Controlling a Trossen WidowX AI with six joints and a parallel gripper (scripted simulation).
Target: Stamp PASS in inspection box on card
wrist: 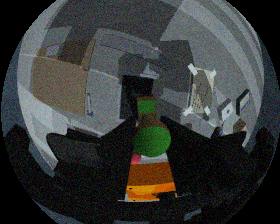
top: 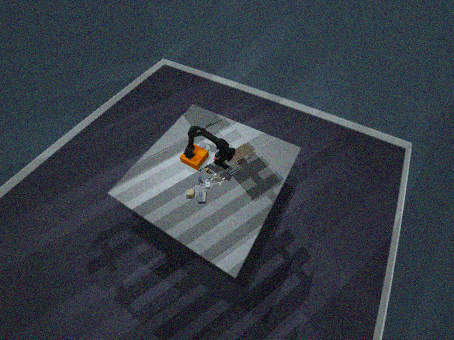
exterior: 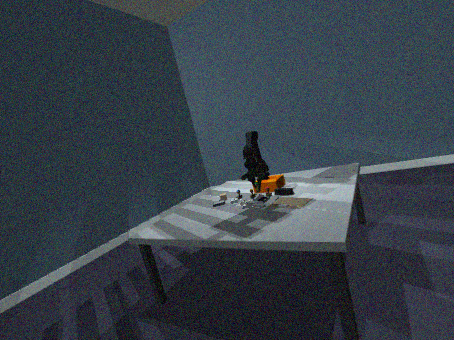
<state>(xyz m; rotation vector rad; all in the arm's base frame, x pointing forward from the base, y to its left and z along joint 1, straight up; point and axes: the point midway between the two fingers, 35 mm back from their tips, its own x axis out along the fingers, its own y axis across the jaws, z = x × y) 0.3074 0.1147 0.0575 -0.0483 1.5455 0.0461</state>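
Note:
My gripper [wrist: 148, 119] [top: 223, 165] [exterior: 257, 188] is shut on a stamp with a round green knob [wrist: 152, 141]. The stamp's green lower block [wrist: 146, 106] points away from the wrist camera, in front of a black rectangle [wrist: 131, 86] that looks like the ink pad. I cannot tell whether the stamp touches it. The stamp's lettering and printing face are hidden. The card [wrist: 201, 86], with white corner pieces, lies to the right in the wrist view. Its printed lines are blurred, and I cannot make out a print in the box. A red knob [wrist: 135, 159] shows partly behind the green one.
The orange base [top: 195, 157] [exterior: 272, 183] [wrist: 150, 191] stands behind the work area. A brown sheet [wrist: 60, 85] [exterior: 292, 202] lies on the pad's other side from the card. A beige block [top: 190, 193] [exterior: 223, 196] and a small pale box [top: 202, 197] stand beyond the card.

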